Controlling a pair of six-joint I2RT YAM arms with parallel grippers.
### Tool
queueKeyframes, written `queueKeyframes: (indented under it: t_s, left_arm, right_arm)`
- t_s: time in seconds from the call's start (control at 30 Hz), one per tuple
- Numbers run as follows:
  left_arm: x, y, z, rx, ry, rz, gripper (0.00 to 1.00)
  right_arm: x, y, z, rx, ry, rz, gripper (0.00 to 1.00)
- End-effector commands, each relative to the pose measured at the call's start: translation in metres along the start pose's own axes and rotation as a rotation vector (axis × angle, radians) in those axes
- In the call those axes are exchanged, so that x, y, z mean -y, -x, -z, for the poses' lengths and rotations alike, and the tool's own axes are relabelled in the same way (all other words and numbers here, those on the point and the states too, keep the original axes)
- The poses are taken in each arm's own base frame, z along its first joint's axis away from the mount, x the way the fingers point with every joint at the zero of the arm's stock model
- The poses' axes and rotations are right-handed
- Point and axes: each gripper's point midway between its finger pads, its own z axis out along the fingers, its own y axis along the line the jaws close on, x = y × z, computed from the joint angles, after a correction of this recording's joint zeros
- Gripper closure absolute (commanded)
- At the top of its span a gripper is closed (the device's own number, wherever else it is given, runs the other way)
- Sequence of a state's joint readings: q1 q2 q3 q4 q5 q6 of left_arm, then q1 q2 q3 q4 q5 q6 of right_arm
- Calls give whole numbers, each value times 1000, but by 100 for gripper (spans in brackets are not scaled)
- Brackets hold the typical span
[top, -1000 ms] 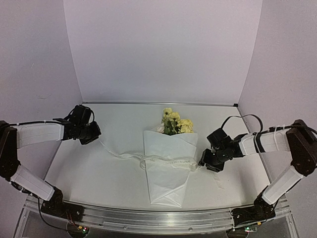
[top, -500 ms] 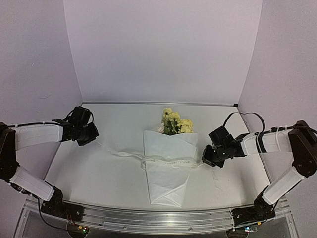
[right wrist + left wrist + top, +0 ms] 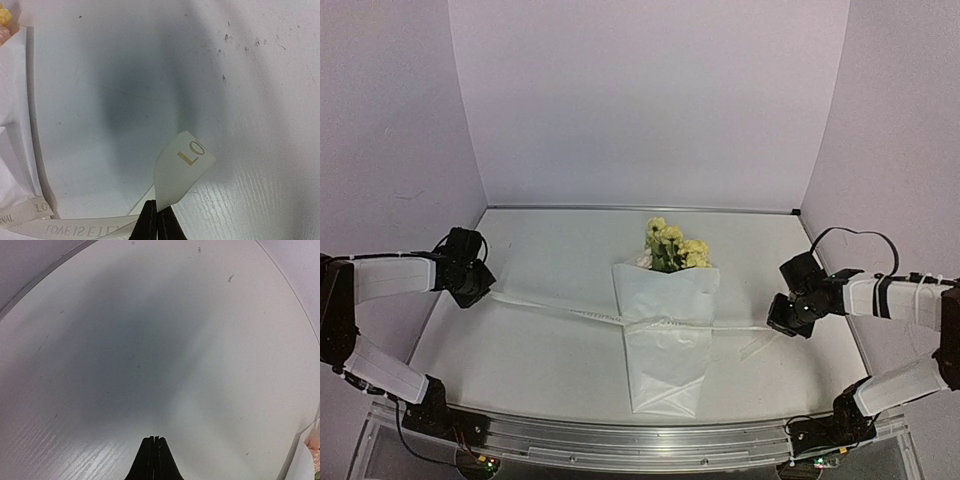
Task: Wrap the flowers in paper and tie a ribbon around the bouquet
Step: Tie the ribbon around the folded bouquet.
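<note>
Two steps look largely done: the flowers [image 3: 672,248] sit inside the paper [image 3: 665,365], which is folded into a cone on the bench [image 3: 540,360]. The ribbon [image 3: 570,311] crosses the middle of the bouquet [image 3: 665,335]. The bouquet lies between the two sets of fingers, well apart from each. The right fingers [image 3: 150,222] are clenched on the ribbon, a short printed tail curling beyond their tips. The left fingers [image 3: 147,462] are clenched too. Overhead, the strip runs straight to them, so they probably grip its other end, though their own camera shows none. Whether a knot has formed cannot be told, so finishing the tie probably remains.
</note>
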State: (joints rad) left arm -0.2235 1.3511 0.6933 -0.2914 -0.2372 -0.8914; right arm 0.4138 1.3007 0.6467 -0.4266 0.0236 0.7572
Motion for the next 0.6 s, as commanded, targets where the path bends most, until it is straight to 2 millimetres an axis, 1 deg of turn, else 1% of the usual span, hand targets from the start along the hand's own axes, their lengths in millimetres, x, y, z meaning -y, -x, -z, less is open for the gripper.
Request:
queueKeyframes:
  t_s: [0.0, 0.17, 0.23, 0.27, 0.3, 0.37, 0.4, 0.43, 0.5, 0.57]
  left_arm:
    - [3, 0, -9, -34, -61, 65, 100]
    - [17, -9, -14, -81, -137, 28, 100]
    - [24, -10, -14, -90, -166, 16, 96]
    - [26, -10, -13, -92, -173, 10, 92]
    - [28, -9, -11, -92, -183, 8, 87]
    - [32, -5, -7, -84, -200, 11, 70]
    - [33, -3, -4, -81, -205, 15, 63]
    - [34, -3, -1, -81, -210, 20, 58]
    - [36, -1, 7, -80, -220, 34, 46]
    - [41, -2, 16, -81, -250, 58, 39]
  right_arm:
    - [20, -6, 0, -38, -64, 4, 100]
    - [8, -8, 0, -106, -43, 49, 100]
    - [2, -9, 2, -140, -27, 66, 100]
    - [-1, -10, 2, -150, -19, 66, 100]
    - [-2, -10, 3, -157, -14, 66, 97]
    - [-4, -11, 5, -166, -10, 63, 92]
    - [-4, -11, 6, -167, -9, 59, 87]
    - [-4, -10, 8, -163, -7, 54, 82]
    - [-4, -8, 14, -151, -1, 33, 74]
    - [-5, -8, 18, -142, 9, -4, 67]
